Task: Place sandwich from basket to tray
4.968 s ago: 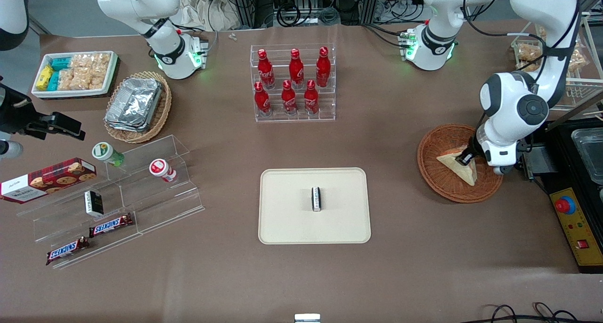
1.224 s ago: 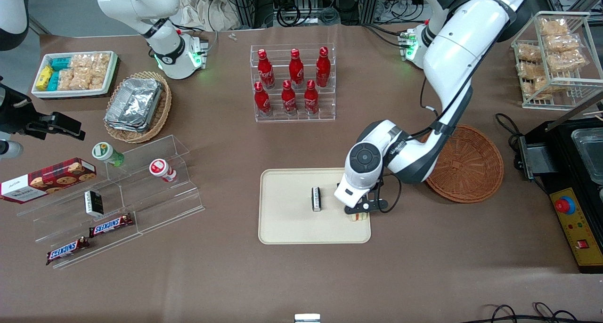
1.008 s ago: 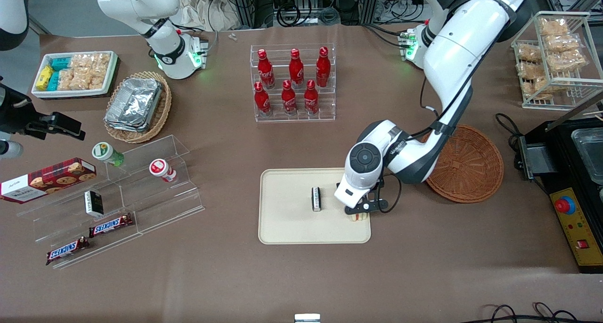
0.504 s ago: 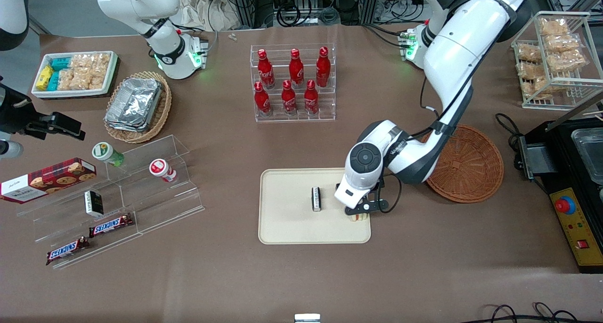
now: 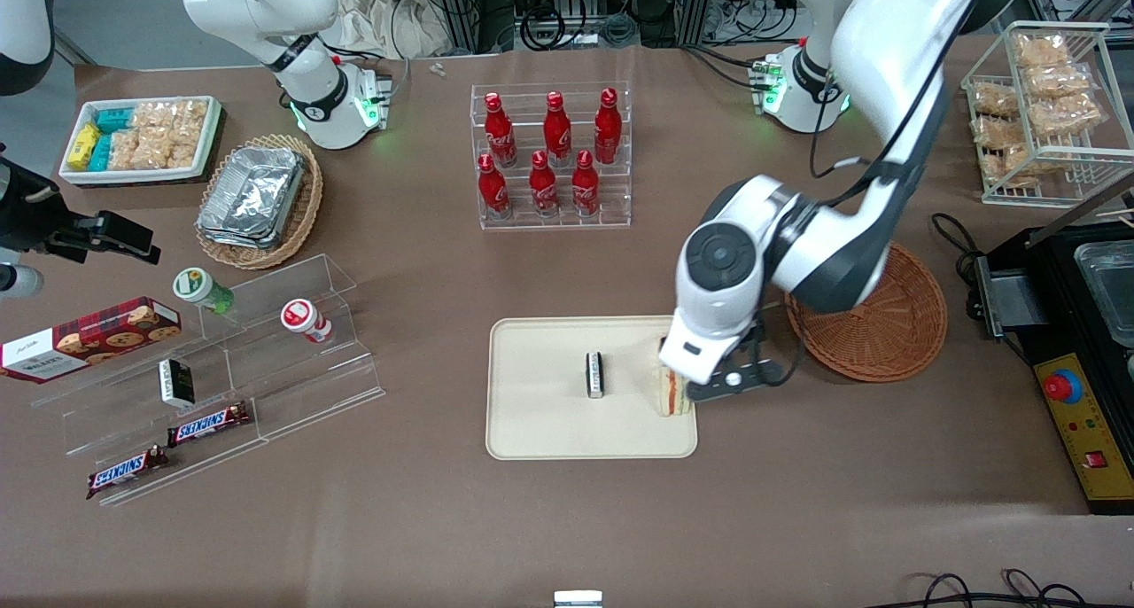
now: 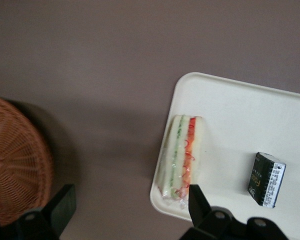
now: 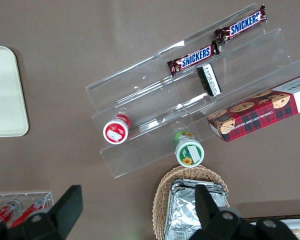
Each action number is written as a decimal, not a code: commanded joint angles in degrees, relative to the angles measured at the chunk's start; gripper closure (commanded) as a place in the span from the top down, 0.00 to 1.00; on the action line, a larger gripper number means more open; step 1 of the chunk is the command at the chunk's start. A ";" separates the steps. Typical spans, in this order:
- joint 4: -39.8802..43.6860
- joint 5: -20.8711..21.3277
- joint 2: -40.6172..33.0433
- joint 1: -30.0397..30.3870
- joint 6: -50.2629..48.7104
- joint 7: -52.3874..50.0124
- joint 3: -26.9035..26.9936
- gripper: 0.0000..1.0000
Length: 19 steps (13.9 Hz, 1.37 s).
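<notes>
The tray [image 5: 540, 413] carries a small dark packet [image 5: 595, 375]. On the tray's edge nearest the basket [image 5: 895, 333] the sandwich [image 5: 671, 395] stands on edge, pale bread with green and red stripes, seemingly clear-wrapped. The gripper [image 6: 127, 212] hovers above, fingers spread, empty.

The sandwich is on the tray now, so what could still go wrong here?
The sandwich stands on its narrow side at the very rim of the tray, so a nudge could tip it flat or off onto the table. The open gripper is already well above it; a sideways move would not clip it. The small dark packet lies apart on the tray and seems safe.
</notes>
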 commanded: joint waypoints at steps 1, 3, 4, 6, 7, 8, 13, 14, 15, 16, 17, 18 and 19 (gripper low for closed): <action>-2.24 -5.54 -8.22 2.66 -2.21 6.82 1.63 1.00; -2.50 -11.68 -12.62 1.87 -6.59 16.15 8.29 1.00; -3.64 -13.37 -14.73 2.39 -6.96 20.89 10.06 1.00; -7.06 -17.84 -19.74 2.49 -6.87 31.95 16.63 1.00; -8.90 -19.78 -21.94 2.40 -6.87 38.10 20.24 1.00; -10.58 -20.67 -23.79 2.40 -6.87 43.38 23.32 1.00; -13.41 -21.30 -26.27 2.40 -7.31 58.90 34.33 1.00; -12.88 -20.86 -25.92 2.40 -8.01 58.99 34.77 1.00; -12.18 -20.94 -25.74 2.57 -8.10 59.26 34.87 1.00; -11.30 -20.86 -25.05 2.57 -8.10 59.43 34.78 1.00; -10.16 -20.68 -24.08 2.22 -8.10 59.09 34.34 1.00; -9.37 -20.68 -23.20 1.87 -8.19 58.65 34.08 1.00; -9.19 -20.77 -23.19 1.87 -8.19 58.64 33.64 1.00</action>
